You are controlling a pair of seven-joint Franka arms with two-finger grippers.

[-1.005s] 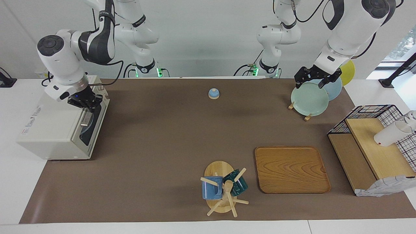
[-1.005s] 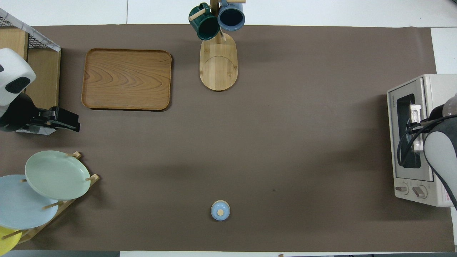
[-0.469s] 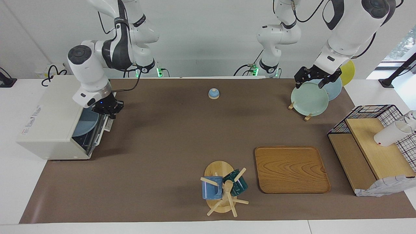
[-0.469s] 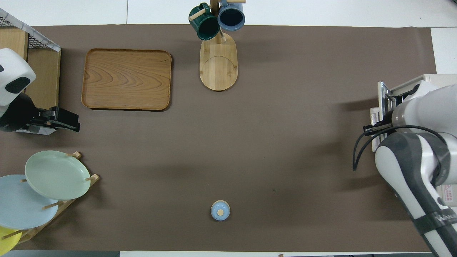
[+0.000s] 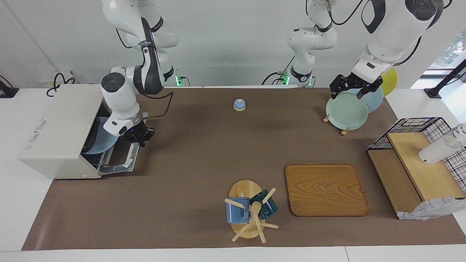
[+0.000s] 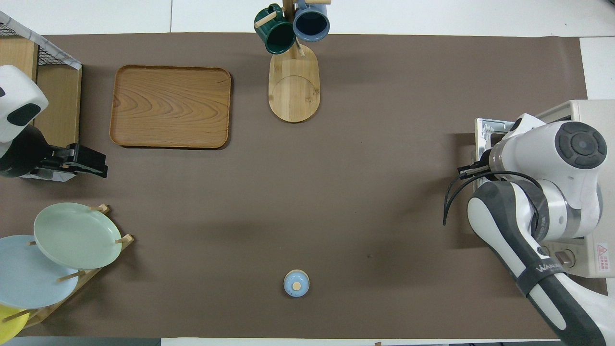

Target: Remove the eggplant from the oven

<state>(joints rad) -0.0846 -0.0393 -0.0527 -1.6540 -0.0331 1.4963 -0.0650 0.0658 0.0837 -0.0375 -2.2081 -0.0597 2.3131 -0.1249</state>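
Pressing against the oven (image 5: 58, 131) door, right gripper (image 5: 137, 137) with jaws closed on nothing. Eggplant not discernible; only a blue plate (image 5: 100, 140) inside. Left gripper (image 5: 350, 87) waiting over the plate rack (image 5: 344, 111), jaws open

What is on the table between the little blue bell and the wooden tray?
Nothing: only bare brown mat lies between the small blue bell and the rectangular wooden tray, seen overhead.

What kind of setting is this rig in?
Likely a lab benchtop staged as a kitchen: a toaster oven with its door down, plates in a wooden plate rack, and a mug tree, all laid out on a brown mat against bare white walls.
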